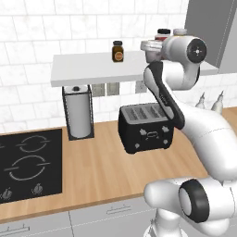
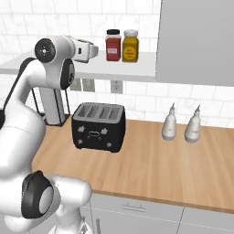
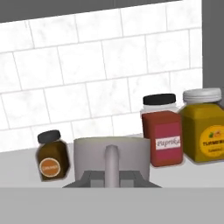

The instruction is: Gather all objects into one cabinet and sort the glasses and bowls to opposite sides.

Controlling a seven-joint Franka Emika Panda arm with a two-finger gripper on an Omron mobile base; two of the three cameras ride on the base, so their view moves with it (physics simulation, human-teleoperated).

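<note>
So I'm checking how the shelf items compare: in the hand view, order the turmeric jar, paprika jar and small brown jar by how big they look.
1. Turmeric jar, though it is cut off by the frame's edge.
2. Paprika jar, close to it in height but narrower.
3. Small brown jar, clearly smallest.

White tiled wall (image 1: 28, 41), white shelf (image 1: 92, 67) against it, wooden table (image 2: 151, 164) below, black toaster (image 2: 98, 127) and black hob (image 1: 30, 164) on table, pale grey drawer fronts (image 2: 137, 212) beneath, grey wall cupboard (image 2: 196, 41) above.
</note>
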